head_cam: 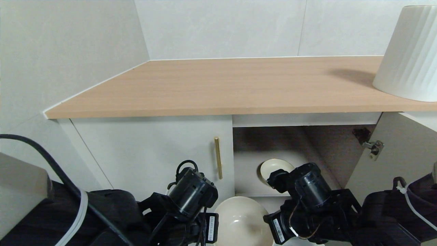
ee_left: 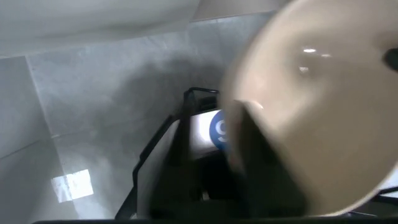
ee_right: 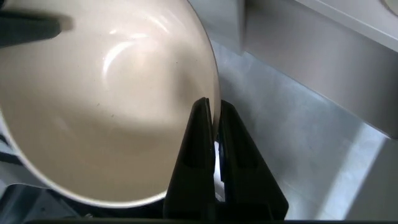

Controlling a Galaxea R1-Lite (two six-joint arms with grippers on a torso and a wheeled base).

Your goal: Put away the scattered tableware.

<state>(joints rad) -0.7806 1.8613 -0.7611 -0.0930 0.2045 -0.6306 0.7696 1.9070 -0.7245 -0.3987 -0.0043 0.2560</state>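
Observation:
A cream bowl point(head_cam: 239, 222) hangs low in front of the open cabinet, between my two arms. My right gripper point(ee_right: 214, 124) is shut on the cream bowl point(ee_right: 106, 106), its two dark fingers pinching the rim. My left gripper point(ee_left: 245, 118) is open at the opposite side of the cream bowl point(ee_left: 323, 93), with one finger point(ee_left: 249, 149) inside the rim and the other outside it. A smaller cream dish point(head_cam: 275, 169) lies on the cabinet floor inside the opening, just beyond my right wrist.
The right cabinet door point(head_cam: 392, 160) stands swung open, and the left door with a gold handle point(head_cam: 217, 158) is closed. Above is a wooden countertop point(head_cam: 222, 85) with a white ribbed shade point(head_cam: 409, 54) at its right end. Walls close off the left and back.

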